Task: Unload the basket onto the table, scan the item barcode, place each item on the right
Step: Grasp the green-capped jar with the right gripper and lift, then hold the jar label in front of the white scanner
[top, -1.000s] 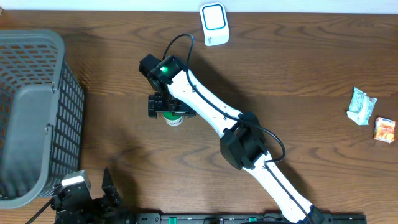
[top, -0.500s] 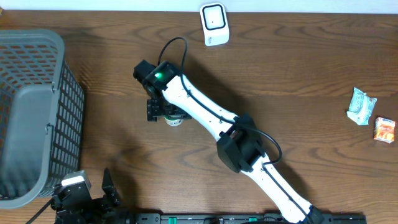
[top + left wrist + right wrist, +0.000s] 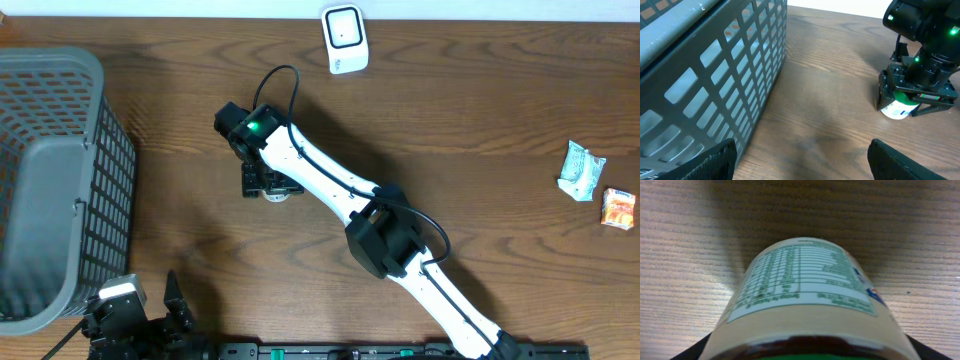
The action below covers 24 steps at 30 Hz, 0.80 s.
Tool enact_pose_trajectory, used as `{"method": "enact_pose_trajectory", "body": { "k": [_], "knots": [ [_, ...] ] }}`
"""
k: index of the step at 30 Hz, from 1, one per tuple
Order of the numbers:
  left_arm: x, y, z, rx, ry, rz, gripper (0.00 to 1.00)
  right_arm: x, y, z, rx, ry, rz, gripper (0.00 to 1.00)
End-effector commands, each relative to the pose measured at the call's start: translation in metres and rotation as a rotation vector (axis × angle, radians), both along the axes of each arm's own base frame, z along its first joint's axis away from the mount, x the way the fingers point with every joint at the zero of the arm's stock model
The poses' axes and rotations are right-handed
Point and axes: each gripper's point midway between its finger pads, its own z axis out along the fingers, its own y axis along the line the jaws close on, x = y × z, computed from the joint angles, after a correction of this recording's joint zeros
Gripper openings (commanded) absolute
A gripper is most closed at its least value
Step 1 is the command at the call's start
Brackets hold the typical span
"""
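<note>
Nearest the base, well to the near left of the bottle (image 3: 805,280), the left gripper (image 3: 802,149) hovers with its fingers spread wide and nothing between them. The bottle rests on the wooden table (image 3: 480,120), its printed label facing the right wrist camera. The right gripper (image 3: 906,104) straddles it, one finger on each side; whether the pads press it I cannot tell. Left of the bottle stands a grey basket (image 3: 60,180). Beyond it sits the white scanner (image 3: 343,38). Two snack packets (image 3: 581,170) lie far right.
</note>
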Motion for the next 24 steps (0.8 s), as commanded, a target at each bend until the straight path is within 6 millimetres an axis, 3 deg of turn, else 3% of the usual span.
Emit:
{"method": "enact_pose_trajectory", "body": {
  "k": [1,8,17,24],
  "knots": [
    [-0.001,0.001,0.0,0.018,-0.001,-0.004,0.84,-0.005,-0.005,-0.009,-0.016,0.035,-0.011,0.7],
    [-0.001,0.001,0.0,0.018,-0.001,-0.004,0.84,-0.004,-0.014,0.008,0.057,0.133,-0.033,0.66],
    [-0.001,0.001,0.0,0.019,-0.001,-0.004,0.84,0.003,-0.052,0.04,0.089,0.22,-0.054,0.62],
    [-0.001,0.001,0.0,0.019,-0.001,-0.004,0.84,-0.007,-0.056,0.068,0.31,0.384,0.051,0.6]
  ]
}}
